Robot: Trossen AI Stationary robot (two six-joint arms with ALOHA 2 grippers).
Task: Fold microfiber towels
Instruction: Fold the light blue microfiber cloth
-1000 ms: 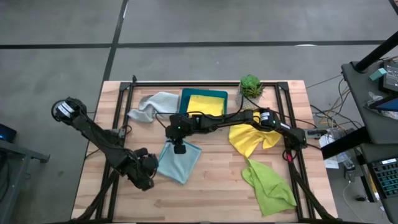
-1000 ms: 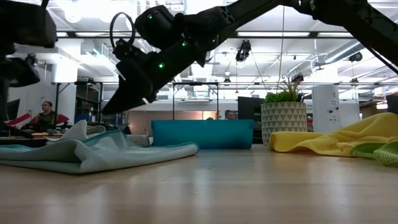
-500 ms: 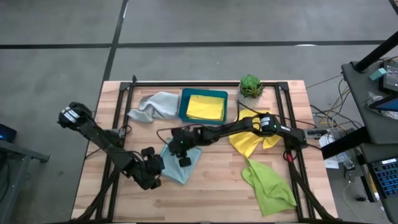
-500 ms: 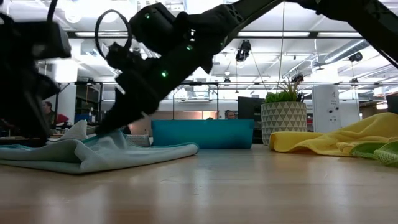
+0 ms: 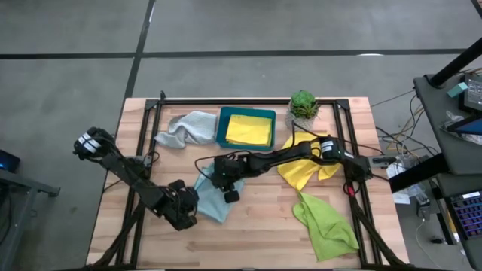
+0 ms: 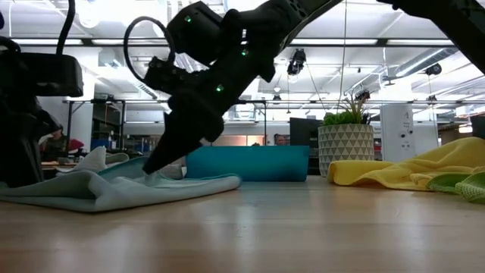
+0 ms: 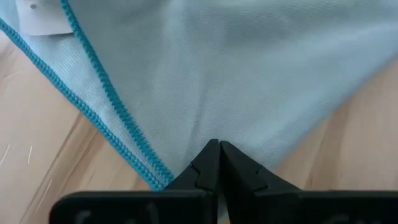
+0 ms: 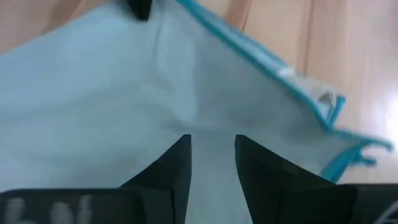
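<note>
Folding is under way on the light blue towel (image 5: 214, 197), which lies on the surface (image 5: 263, 226) between the two claws. The right claw (image 5: 226, 190) has come down and forward over the last second: earlier it hung above the cloth, and now its tips sit at the fabric, as the low view shows with the fingers (image 6: 155, 163) angled into the towel's raised middle. Its jaws stand partly open, with a gap between them in the right wrist view and blue cloth (image 8: 124, 93) spread just ahead; whether any fabric is caught between them I cannot tell. The left claw (image 5: 183, 212) has also shifted in toward the towel and now rests at its near edge, jaws pressed fully together; in the left wrist view the teal-stitched hem (image 7: 99, 93) runs right up to its tips (image 7: 217, 163), so it looks to be pinning or pinching that edge, though the grip itself is hidden. This suggests the fold is only starting: one edge anchored, the other claw reaching for a hold. Beyond the right claw, a yellow towel (image 5: 250, 129) lies in the tray (image 5: 222, 128), with grey (image 5: 184, 128), yellow (image 5: 301, 172) and green (image 5: 327, 226) towels still loose.
</note>
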